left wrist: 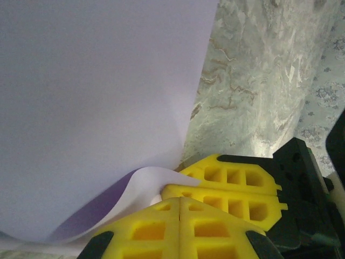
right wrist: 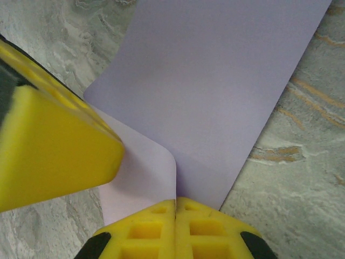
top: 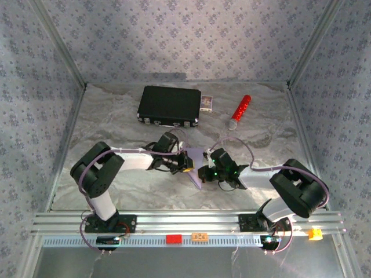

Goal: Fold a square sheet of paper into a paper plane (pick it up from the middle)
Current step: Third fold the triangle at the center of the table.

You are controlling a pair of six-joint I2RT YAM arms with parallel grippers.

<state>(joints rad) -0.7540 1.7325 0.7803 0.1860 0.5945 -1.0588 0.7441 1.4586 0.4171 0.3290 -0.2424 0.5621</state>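
Note:
The square sheet of paper (top: pixel 196 176), pale lilac, lies between the two grippers on the middle of the table. It is curled over on itself in one soft bend, without any pointed plane shape. My right gripper (right wrist: pixel 176 202) is shut on the paper (right wrist: pixel 215 91), and the bend runs straight into its closed seam. My left gripper (left wrist: pixel 180 199) is shut too. Its tips sit against the curled paper (left wrist: pixel 97 97), with nothing visible in its seam. The right gripper's fingers (left wrist: pixel 232 181) lie just beyond it. In the top view the left gripper (top: pixel 186 162) and right gripper (top: pixel 204 172) almost touch.
A black case (top: pixel 169 106) lies at the back of the marbled table (top: pixel 116 127). A small card box (top: pixel 207 102) sits beside it, and a red-and-silver cylinder (top: pixel 239 111) lies further right. Patterned walls close in three sides.

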